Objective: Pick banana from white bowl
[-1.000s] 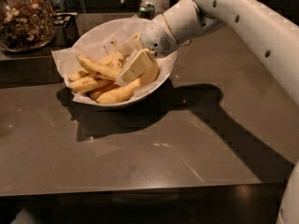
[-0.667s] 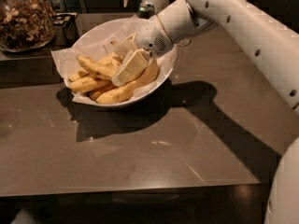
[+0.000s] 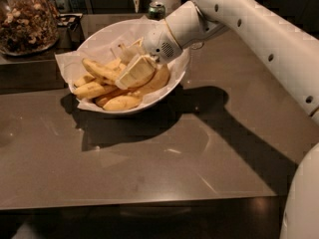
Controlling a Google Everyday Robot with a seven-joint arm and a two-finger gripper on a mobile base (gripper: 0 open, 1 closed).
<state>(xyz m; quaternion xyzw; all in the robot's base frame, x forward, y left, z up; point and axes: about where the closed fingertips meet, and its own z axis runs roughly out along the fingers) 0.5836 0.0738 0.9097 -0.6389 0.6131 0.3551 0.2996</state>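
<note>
The white bowl (image 3: pixel 102 33), lined with crinkled white paper, stands on the dark table at upper left of the camera view. Several yellow bananas lie in it. A slim, curved, speckled banana (image 3: pixel 98 68) lies on top of the pile, toward the left. My gripper (image 3: pixel 128 62) reaches into the bowl from the right, down among the bananas, at the right end of that slim banana. Its fingers stand apart: one broad pale finger (image 3: pixel 135 72) rests on the pile and the other (image 3: pixel 123 50) is behind it. Nothing is lifted.
A glass jar of nuts (image 3: pixel 25 19) stands at the far left on a raised ledge. A metal can (image 3: pixel 156 10) is behind the bowl. My white arm (image 3: pixel 259 39) crosses the right side. The brown table (image 3: pixel 149 158) stretches to the front edge.
The gripper has shifted slightly left and lower into the bowl, closer to the slim banana. The bananas and bowl have not moved.
</note>
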